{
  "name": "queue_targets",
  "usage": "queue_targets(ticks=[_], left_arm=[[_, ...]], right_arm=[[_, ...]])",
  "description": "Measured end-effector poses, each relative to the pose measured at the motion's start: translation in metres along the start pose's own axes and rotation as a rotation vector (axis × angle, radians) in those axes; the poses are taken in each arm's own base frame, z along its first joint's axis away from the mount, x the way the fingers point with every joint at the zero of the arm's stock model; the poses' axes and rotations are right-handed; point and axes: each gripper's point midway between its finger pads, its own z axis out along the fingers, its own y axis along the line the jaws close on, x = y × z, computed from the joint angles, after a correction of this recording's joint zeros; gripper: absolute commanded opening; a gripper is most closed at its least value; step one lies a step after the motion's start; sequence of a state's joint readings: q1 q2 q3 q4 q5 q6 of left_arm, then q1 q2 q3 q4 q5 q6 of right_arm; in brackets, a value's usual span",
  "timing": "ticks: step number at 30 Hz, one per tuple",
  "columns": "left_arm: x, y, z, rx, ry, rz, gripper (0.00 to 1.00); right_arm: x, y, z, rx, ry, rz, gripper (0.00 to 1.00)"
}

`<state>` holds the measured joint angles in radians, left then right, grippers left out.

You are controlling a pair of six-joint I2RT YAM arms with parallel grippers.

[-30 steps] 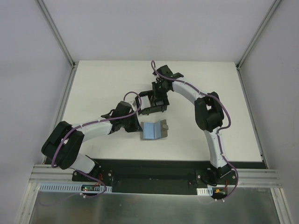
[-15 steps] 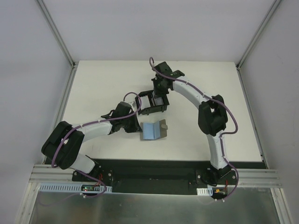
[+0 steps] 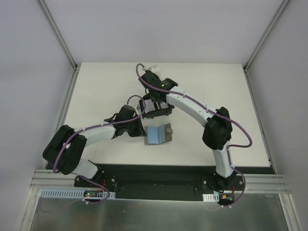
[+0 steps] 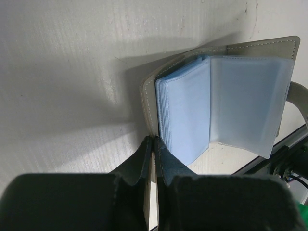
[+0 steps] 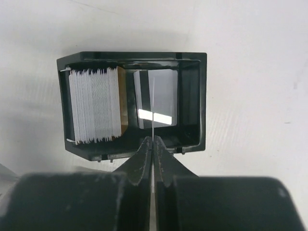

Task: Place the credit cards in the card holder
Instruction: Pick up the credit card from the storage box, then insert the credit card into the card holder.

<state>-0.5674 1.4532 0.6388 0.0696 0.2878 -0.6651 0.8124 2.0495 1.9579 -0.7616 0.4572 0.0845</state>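
The right arm has swung since a second ago: its wrist, then right of and behind the black tray (image 5: 193, 101), now sits further left, over the tray, and the elbow has dropped lower and further right in the top view. The right gripper (image 5: 152, 140), slightly parted a second ago, is now pressed together on a single credit card (image 5: 152, 115). The card shows edge-on as a thin pale line running up from between the fingertips into the tray's right compartment. The stack of credit cards (image 5: 94, 106) stands on edge in the left compartment, with a gold-yellow one at its right end. The left arm has not shifted. The left gripper (image 4: 154, 144) keeps pinching the near edge of the grey cover of the card holder (image 4: 243, 103). The holder lies open on the white table (image 3: 106, 86), just in front of the tray, in the same spot as before, its pale blue sleeves fanned upward.
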Motion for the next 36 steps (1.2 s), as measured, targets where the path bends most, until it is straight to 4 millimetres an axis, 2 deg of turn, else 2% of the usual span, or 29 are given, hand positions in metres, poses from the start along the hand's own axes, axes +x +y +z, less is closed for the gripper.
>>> queue_targets(ticks=[6,13,20,23,26,30,33,36], left_arm=[[0.0,0.0,0.0,0.0,0.0,-0.012,0.0],[0.007,0.005,0.001,-0.012,0.013,-0.04,0.0],[0.007,0.005,0.001,-0.013,0.012,-0.044,0.0],[0.008,0.005,-0.002,-0.009,0.007,-0.049,0.0],[0.008,0.003,-0.005,-0.002,-0.002,-0.049,0.0],[0.007,0.001,-0.008,0.007,-0.011,-0.047,0.0],[0.007,0.001,-0.008,0.008,-0.013,-0.048,0.0],[0.007,0.001,-0.008,0.008,-0.013,-0.048,0.0]], right_arm=[[-0.006,0.02,-0.023,0.195,-0.145,-0.046,0.01],[-0.01,-0.005,-0.03,0.38,-0.231,0.037,0.01],[0.01,-0.015,-0.026,0.416,-0.215,0.053,0.01],[0.03,-0.021,-0.032,0.34,-0.167,0.062,0.01],[0.042,-0.021,-0.047,0.169,-0.14,0.123,0.01],[0.049,-0.018,-0.083,-0.131,-0.155,0.244,0.0],[0.051,-0.001,-0.097,-0.314,-0.15,0.282,0.01],[0.072,0.032,-0.092,-0.485,-0.078,0.295,0.01]])
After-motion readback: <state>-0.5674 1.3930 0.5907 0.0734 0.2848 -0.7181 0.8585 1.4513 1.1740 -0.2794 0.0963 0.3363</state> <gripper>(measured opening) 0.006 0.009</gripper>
